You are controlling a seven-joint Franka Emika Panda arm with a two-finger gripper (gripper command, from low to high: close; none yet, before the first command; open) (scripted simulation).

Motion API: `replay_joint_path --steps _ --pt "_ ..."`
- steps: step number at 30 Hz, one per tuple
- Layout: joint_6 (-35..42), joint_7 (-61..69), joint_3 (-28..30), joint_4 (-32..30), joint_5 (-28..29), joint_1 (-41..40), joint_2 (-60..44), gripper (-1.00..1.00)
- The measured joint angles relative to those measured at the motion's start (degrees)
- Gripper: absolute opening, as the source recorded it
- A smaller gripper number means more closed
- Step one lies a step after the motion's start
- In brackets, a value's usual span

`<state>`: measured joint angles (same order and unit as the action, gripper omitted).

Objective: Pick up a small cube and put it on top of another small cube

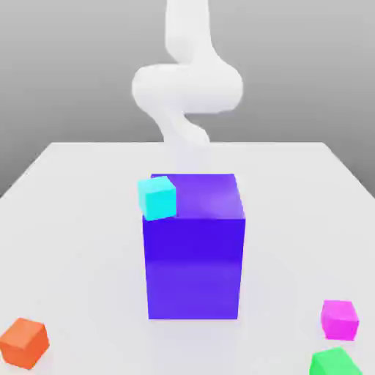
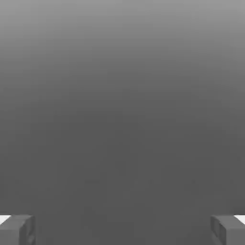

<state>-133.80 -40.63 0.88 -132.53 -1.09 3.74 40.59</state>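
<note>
"Where is the claw [image 2: 123,230] right now, and what is it doing?"

"In the hand view its two fingers stand wide apart, one at each side, with nothing between them. It is spread and holding nothing."

"And the cube we're after?"

"The magenta cube [image 1: 340,320] sits on the surface [image 1: 88,256], low toward the exterior view's right, near the front. The arm [image 1: 187,88] is up behind the big blue-purple block [image 1: 193,267], around the middle of that view."

"So which way does the claw have to travel?"

"Toward the exterior view's camera and over to that view's right, I'd judge. The block stands between the arm and the front of the surface, so a straight low path could clip it, or knock the cyan cube [image 1: 157,198] at its upper left in that view. Going high, or around on the right, looks safer."

"Which cube does it go on?"

"The green one [image 1: 335,363], I take it. It lies just nearer the camera than the magenta cube, so the carry should be short once the grip is made."

"Any worry there?"

"They are close neighbours. A finger coming down between them could nudge the green cube, so I'd line up the claw's opening to miss it."
</note>
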Motion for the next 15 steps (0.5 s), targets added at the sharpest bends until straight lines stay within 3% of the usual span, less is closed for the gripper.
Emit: replay_joint_path --steps 15 --pt "-12.08 31.12 -0.55 -4.45 -6.28 17.35 -31.61 0.00"
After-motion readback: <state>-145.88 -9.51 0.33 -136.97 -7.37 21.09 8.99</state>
